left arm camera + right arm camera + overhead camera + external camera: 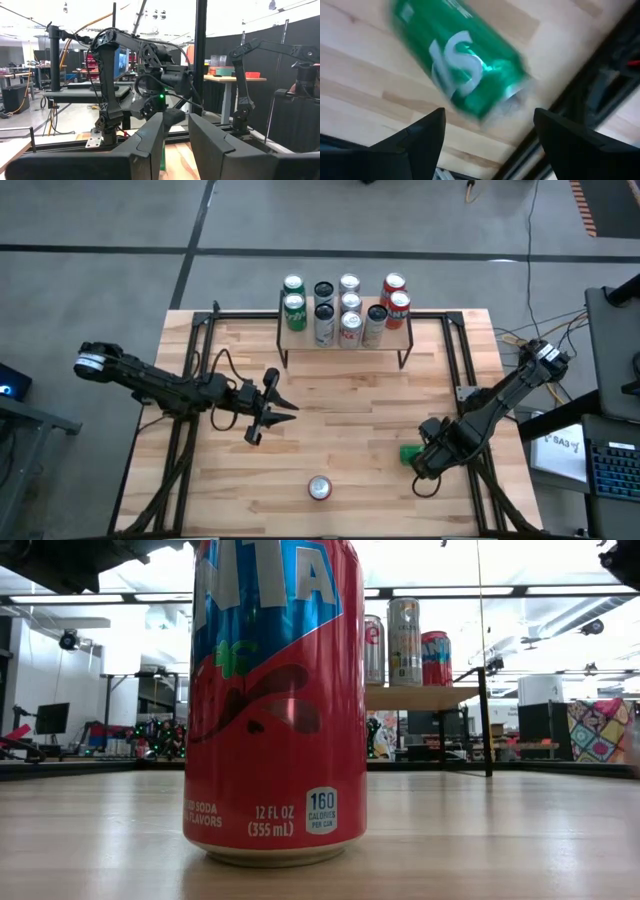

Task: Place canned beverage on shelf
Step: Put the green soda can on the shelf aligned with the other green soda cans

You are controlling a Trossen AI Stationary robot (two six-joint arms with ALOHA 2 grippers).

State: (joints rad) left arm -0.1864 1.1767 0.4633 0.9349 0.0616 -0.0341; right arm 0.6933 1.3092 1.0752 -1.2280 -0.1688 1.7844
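The butcher-block table (330, 450) fills most of what I can see from above, with the little wooden shelf (345, 348) standing at its far edge and already crowded with cans: two green ones (293, 302) on one end, a cluster of dark and silver ones in the middle, two red ones (394, 297) on the other end. So a good part of the stocking looks done, and I count two cans left out on the table. A red soda can (319, 488) stands upright by the near edge, well apart from both arms. A green can (411, 453) lies on its side just beside the right gripper (432, 463), whose fingers are spread wide and not yet around it. The left gripper (270, 410) waits mid-table, fingers close together with only a narrow gap, holding nothing. The right wrist camera also shows the green can (462, 65) lying toppled, beyond the fingers. The table-level camera shows the red can (275, 700) close up, with the shelf (425, 697) raised on its legs behind.
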